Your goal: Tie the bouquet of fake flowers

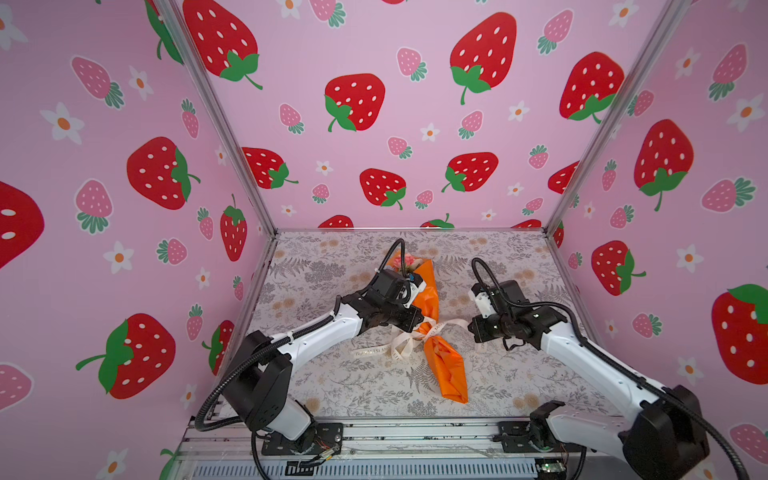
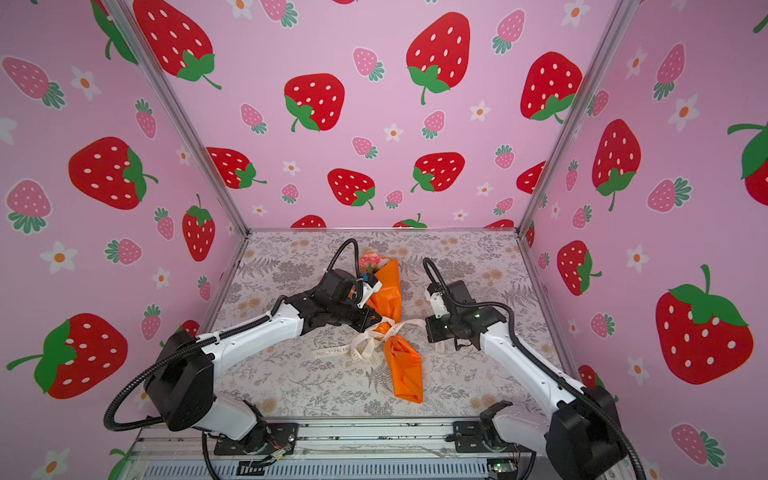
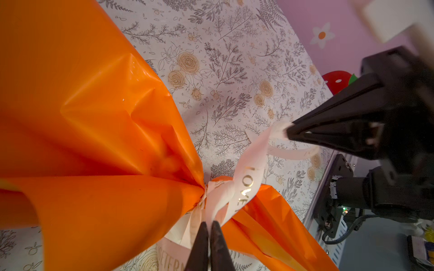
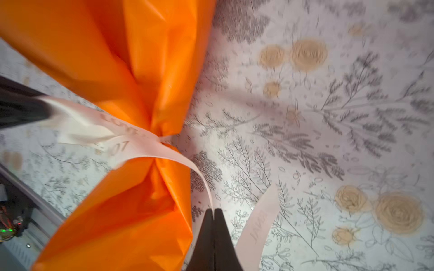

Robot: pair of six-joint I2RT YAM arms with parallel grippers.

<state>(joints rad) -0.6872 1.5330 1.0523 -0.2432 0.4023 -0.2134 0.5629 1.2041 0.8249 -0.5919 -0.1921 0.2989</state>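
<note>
Orange wrap (image 1: 428, 299) cinched by ribbon (image 3: 246, 183), a hand on each strand.
Left hand (image 3: 208, 226) and right hand (image 4: 214, 211) each pinch ribbon near the knot. An uneven pull could slip a strand or drag the bouquet (image 1: 400, 262), which lies mid-surface (image 1: 332, 374) inside the wrap, heads poking out the far end.
</note>
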